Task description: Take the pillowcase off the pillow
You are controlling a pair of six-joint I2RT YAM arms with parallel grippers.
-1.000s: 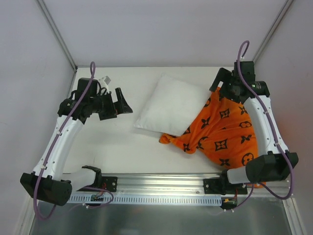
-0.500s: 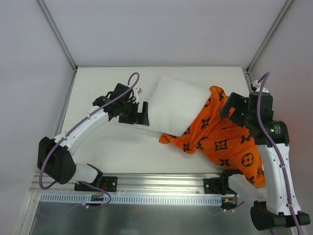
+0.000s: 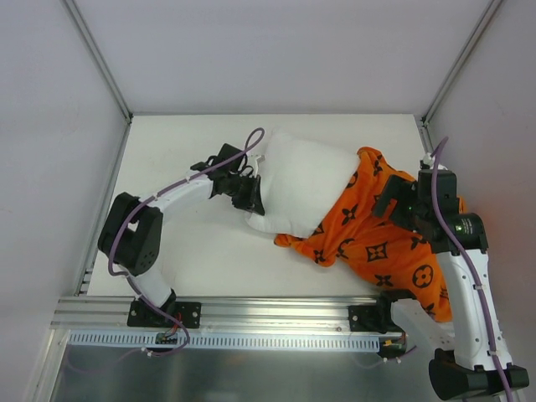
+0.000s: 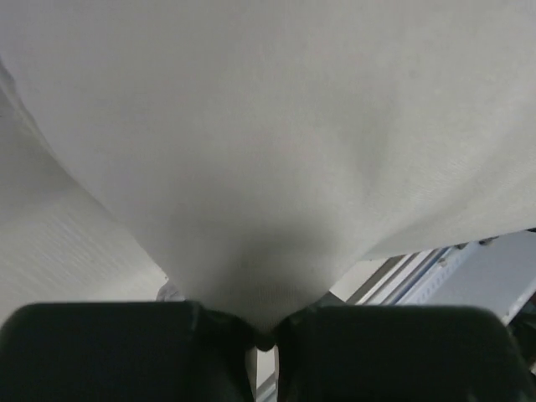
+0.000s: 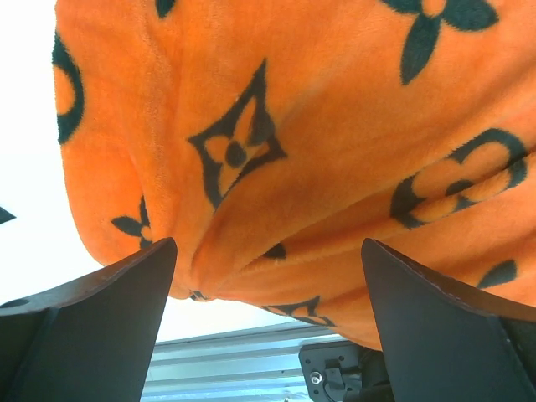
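- A plump white rectangular pillow (image 3: pixel 301 176) lies centre, its right end tucked under the bright orange, dark-flowered fabric pillowcase (image 3: pixel 377 243).
- The left gripper (image 4: pixel 264 335) is pinched tight on the pillow's left edge, probably to anchor it.
- The right gripper (image 5: pixel 268 247) gapes wide above the orange cloth, gripping nothing.

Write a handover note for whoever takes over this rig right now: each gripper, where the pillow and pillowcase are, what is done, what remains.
Left gripper: shut on the near-left corner of the pillow.
Right gripper: open, jaws spread above the pillowcase, not gripping it.
The pillow lies on the table, mostly bare. The pillowcase, heaped to its right, overlaps its right end.
Done: the pillowcase is mostly off.
Left: probably grip the pillowcase and pull the two fully apart.
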